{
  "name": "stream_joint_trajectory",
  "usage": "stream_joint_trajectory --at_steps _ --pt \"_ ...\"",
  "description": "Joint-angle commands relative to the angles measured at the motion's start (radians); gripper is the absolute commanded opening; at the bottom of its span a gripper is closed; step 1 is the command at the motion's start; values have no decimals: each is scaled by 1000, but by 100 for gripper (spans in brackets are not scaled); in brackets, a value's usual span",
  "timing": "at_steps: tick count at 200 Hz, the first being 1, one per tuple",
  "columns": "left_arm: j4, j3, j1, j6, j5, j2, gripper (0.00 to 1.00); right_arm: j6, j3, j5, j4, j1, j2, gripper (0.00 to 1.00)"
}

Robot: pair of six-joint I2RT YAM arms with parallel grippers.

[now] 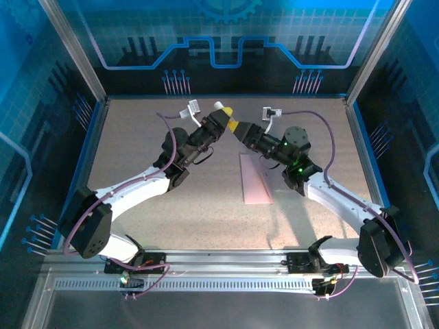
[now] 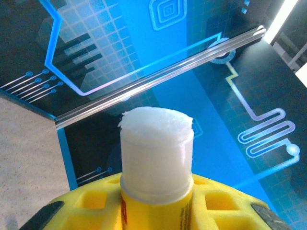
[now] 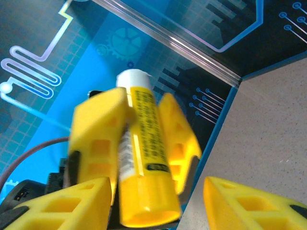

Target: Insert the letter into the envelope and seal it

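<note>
One stick (image 3: 144, 143): left gripper (image 3: 139, 125) clamps it, right gripper (image 1: 238, 127) gapes at its base. Overhead, envelope (image 1: 256, 179) lies clear of walls (image 1: 88, 133).

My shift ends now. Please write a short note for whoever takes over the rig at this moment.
Grippers: the left gripper is shut on the glue stick, uncapped and held in the air. The right gripper is open, jaws either side of the stick's base.
Things: the envelope lies flat on the table. I cannot tell whether the letter is inside.
Done: glue stick picked up.
Left: glue the flap, press it shut.
</note>
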Motion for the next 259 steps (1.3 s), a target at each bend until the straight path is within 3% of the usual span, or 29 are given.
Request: stream_joint_trajectory --at_steps 1,78,145,162,175,216,259 --pt "83 -2 -2 -6 -32 4 0 26 -11 22 83 14 9 54" --pt "86 4 -3 -52 9 35 0 17 2 16 95 11 10 50" --pt "89 7 -2 -58 21 45 0 27 12 -2 111 11 26 30" --pt "89 7 -3 -56 28 48 11 26 12 -5 105 6 23 27" --pt "84 4 -2 -54 33 47 13 20 10 -7 95 0 15 25" --pt "71 -2 -2 -53 48 46 8 2 7 -15 58 -30 -17 25" --pt "63 -3 1 -52 63 49 13 -10 6 -21 35 -48 -34 25"
